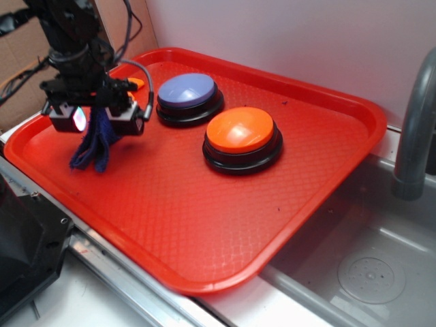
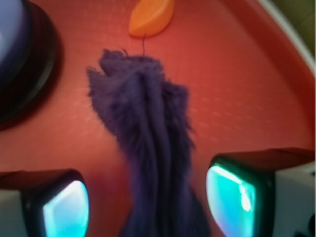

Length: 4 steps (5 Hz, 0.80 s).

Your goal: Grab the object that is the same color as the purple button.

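The object, a dark purple-blue terry rag (image 1: 90, 146) (image 2: 148, 133), is bunched into a narrow strip at the tray's left. It lies on the tray and runs beneath and between my gripper's fingers. My gripper (image 1: 99, 121) (image 2: 148, 200) straddles it. The two glowing cyan pads (image 2: 66, 210) stand apart, with red tray showing between the left pad and the rag, while the right pad is close to the rag's edge. The purple button (image 1: 187, 92) (image 2: 12, 44), lavender-topped on a black base, sits just right of the gripper.
An orange-topped button (image 1: 240, 133) stands mid-tray on the red tray (image 1: 204, 225). A small orange crescent piece (image 2: 152, 17) (image 1: 136, 83) lies just beyond the rag. A steel sink basin (image 1: 368, 266) and grey faucet (image 1: 415, 129) are at the right.
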Motion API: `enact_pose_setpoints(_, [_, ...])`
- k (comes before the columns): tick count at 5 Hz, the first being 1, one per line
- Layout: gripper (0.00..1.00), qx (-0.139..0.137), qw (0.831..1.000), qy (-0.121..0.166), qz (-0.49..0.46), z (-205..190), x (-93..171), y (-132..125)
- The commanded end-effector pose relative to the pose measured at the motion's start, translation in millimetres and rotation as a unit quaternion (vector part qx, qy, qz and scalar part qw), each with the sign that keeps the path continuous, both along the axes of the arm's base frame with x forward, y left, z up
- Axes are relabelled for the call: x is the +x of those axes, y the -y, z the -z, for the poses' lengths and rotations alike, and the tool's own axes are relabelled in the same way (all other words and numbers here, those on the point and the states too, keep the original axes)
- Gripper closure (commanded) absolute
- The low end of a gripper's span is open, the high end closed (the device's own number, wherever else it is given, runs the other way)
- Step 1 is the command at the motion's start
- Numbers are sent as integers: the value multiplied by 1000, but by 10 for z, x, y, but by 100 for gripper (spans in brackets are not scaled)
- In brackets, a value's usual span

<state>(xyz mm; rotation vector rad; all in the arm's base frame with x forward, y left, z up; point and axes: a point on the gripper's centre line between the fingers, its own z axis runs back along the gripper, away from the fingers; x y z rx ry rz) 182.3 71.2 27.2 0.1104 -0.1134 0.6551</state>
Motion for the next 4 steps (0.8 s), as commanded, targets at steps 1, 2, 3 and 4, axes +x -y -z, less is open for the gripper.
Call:
enact_pose_setpoints(1, [100,-7,999,50,7,-56,33,-79])
enact_pose_setpoints(2, [100,-14,998,66,13,-150,20,-74])
enact_pose_setpoints(3, [100,-14,996,81,24,-312,25,-9])
enact_pose_setpoints(4, [100,12,995,88,37,-489,52,92])
